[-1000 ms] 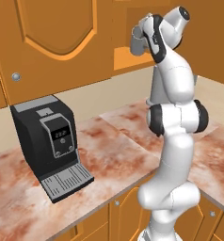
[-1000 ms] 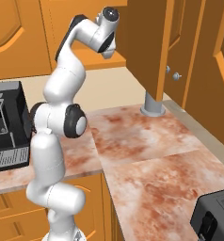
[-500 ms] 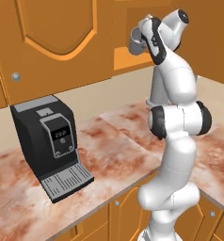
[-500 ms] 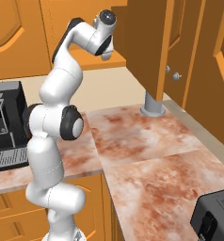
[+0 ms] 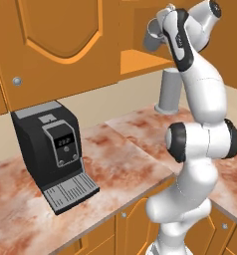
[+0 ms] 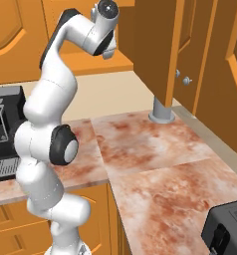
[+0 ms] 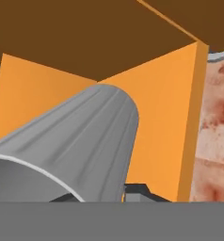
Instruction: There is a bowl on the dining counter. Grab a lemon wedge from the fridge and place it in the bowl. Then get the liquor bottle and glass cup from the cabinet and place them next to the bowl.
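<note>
The glass cup (image 5: 151, 39) is a grey ribbed tumbler held at the mouth of the open cabinet (image 5: 140, 62), just above its orange shelf. My gripper (image 5: 157, 33) is shut on it, high up at the end of the raised arm. In the hand view the glass cup (image 7: 81, 146) lies tilted across the lower left with its rim nearest the camera. The gripper (image 7: 97, 195) grips it near the rim, and one dark fingertip (image 7: 135, 190) shows beside it. From the right base view the gripper (image 6: 108, 52) sits in front of the cabinet shelf (image 6: 90, 62), beside the open door (image 6: 155, 50).
A black coffee machine (image 5: 51, 149) stands on the marbled counter (image 5: 125, 149) at left. A grey cylindrical post (image 5: 169, 92) rises below the cabinet. A dark appliance (image 6: 230, 229) sits at the counter's near right corner. Closed orange wall cabinets (image 5: 56, 40) hang at left.
The gripper is still closed on the glass cup. The hand and cup have shifted slightly, and the rest of the arm has moved with them.
</note>
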Controlling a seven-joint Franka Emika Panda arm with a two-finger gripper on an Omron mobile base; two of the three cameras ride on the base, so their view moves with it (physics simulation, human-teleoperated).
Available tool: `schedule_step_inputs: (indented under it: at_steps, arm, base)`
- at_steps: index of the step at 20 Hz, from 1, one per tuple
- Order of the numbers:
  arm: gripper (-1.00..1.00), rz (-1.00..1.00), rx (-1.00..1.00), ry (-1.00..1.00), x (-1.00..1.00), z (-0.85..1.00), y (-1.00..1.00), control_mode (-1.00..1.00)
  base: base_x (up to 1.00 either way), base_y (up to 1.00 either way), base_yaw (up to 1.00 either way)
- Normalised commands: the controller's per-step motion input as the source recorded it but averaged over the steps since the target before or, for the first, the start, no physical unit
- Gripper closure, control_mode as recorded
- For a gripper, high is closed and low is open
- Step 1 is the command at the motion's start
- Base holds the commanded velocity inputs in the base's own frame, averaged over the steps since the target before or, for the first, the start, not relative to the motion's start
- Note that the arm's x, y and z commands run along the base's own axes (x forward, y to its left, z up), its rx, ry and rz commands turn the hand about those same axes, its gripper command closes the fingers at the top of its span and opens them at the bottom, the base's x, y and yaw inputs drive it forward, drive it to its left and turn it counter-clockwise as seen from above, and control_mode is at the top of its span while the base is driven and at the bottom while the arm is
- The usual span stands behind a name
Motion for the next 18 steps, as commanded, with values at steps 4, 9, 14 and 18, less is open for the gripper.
schedule_step_inputs:
  at_steps: [4, 9, 14, 18]
  arm:
    - [1.00, 0.04, 0.00, 0.00, -1.00, 0.25, 0.02, -1.00]
    - [1.00, 0.08, -0.03, 0.01, -1.00, 0.09, 0.04, -1.00]
    - [1.00, 0.14, -0.09, 0.06, -1.00, 0.01, 0.06, -1.00]
    - [1.00, 0.16, -0.18, 0.09, -1.00, -0.07, 0.18, -1.00]
  base:
    - [0.00, 0.00, 0.00]
    - [0.00, 0.00, 0.00]
    - [0.00, 0.00, 0.00]
    - [0.00, 0.00, 0.00]
